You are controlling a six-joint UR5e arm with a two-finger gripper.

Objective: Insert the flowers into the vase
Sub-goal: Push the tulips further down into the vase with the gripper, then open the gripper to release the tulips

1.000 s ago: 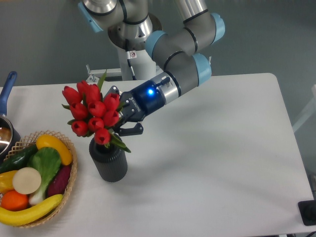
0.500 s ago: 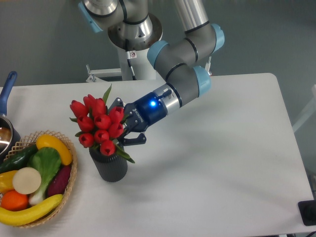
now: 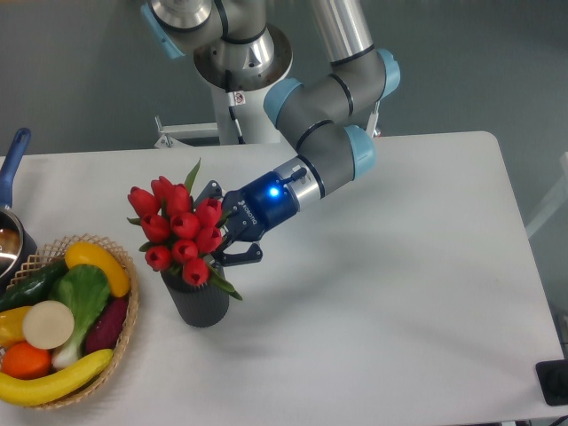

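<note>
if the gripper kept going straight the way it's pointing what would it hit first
The two-finger gripper points left and slightly down. First in that line is the bunch of red tulip buds, which it looks closed on already; beyond them is the wicker basket of fruit and vegetables, though depth is unclear.

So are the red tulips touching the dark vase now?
Touching. The camera view shows the stems of the tulips going down into the mouth of the vase, with the buds still held above it.
</note>
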